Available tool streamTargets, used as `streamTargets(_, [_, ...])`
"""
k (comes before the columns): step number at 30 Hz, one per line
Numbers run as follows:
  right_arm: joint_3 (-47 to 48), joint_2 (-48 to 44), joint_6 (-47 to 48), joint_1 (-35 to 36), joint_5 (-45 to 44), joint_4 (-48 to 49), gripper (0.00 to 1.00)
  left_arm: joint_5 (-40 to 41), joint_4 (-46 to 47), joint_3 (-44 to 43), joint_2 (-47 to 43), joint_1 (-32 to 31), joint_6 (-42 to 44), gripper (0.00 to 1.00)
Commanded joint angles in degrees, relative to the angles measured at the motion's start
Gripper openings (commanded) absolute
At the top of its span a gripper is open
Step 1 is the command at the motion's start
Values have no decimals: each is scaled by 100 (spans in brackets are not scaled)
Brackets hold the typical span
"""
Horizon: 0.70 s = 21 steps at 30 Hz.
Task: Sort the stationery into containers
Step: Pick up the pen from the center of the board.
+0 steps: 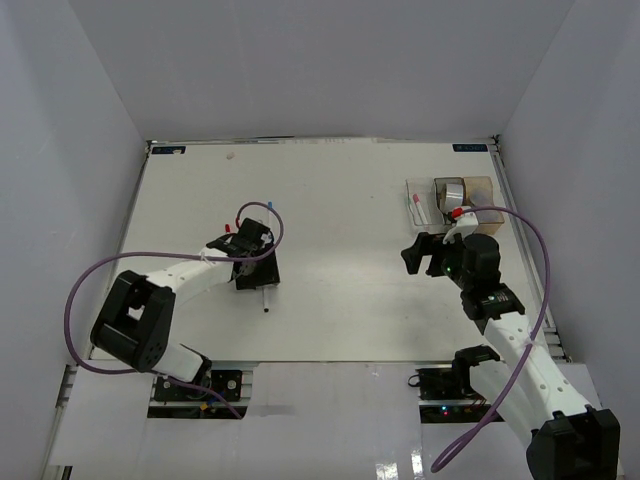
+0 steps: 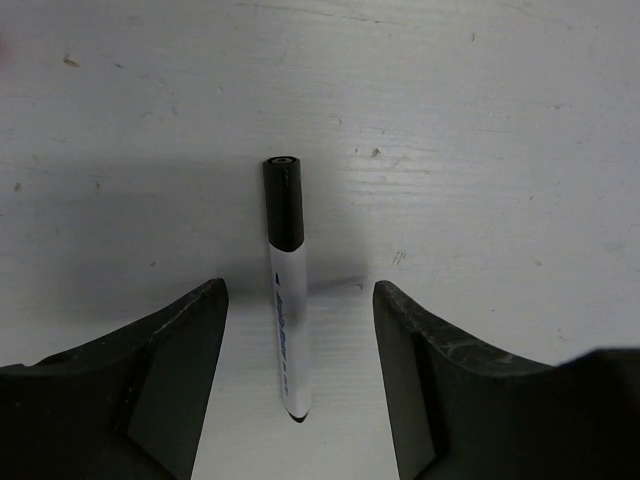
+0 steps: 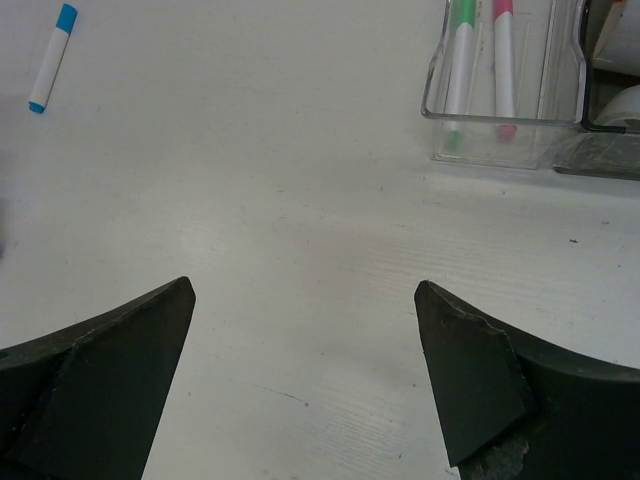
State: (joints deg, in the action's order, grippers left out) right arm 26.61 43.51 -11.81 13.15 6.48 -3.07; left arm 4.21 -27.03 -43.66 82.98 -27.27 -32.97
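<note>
You're holding the left gripper (image 2: 300, 292), jaws spread, astride the thin white black-capped marker pen (image 2: 287, 335) lying on the white table (image 2: 500, 150) w/ cap toward 12 o'clock, so be dropping straight, centring mid-barrel & closing gently; right gripper (image 3: 305, 300) is idling spread, nothing in it.

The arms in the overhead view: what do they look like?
White shells with black joints on the left arm and right arm. A purple cable loops off each. The left gripper and right gripper end in two dark, wedge-shaped fingers.
</note>
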Motion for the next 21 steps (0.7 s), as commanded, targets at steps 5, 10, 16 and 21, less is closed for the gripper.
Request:
streamTargets(5, [-86, -62, -14, 4, 108, 412, 97, 554, -110, -275, 341, -235, -122, 61])
streamTargets(10, [-130, -62, 12, 4, 117, 465, 97, 888, -119, -327, 719, -454, -166, 44])
streamTargets(16, [-156, 0, 65, 4, 318, 518, 96, 1003, -101, -415, 1238, -771, -315, 24])
streamTargets(21, [-262, 61, 100, 12, 1143, 860, 95, 811, 100, -591, 1098, -1026, -420, 17])
